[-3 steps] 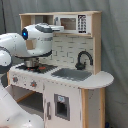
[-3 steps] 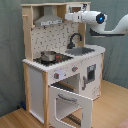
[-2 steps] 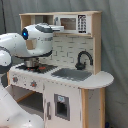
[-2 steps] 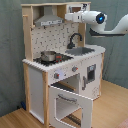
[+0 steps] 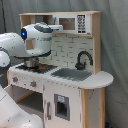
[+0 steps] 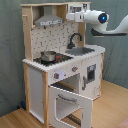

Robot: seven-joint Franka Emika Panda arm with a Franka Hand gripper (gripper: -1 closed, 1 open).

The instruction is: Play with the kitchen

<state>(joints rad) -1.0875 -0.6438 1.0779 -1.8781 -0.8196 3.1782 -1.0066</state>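
Note:
The kitchen [image 5: 75, 90] [image 6: 37, 80] is a tall white and light-wood toy with a dotted backsplash. It has a black faucet [image 5: 82, 59] [image 6: 75, 39] over a grey sink [image 5: 72, 74] [image 6: 82, 51]. A metal pot [image 5: 31, 62] [image 6: 48, 56] sits on the hob. In the second exterior view the oven door [image 6: 67, 102] hangs open. My gripper [image 5: 59, 26] [image 6: 70, 17] is raised at the upper shelf, just beside the small microwave [image 5: 75, 23] [image 6: 77, 7] and under the top board. The microwave door's handle is in its grasp.
A grey range hood [image 6: 47, 20] hangs above the hob. A grey curtain [image 5: 115, 45] [image 6: 10, 50] backs the scene. The kitchen stands on a wooden floor [image 6: 112, 107]. My white arm [image 5: 15, 45] fills the first exterior view's left side.

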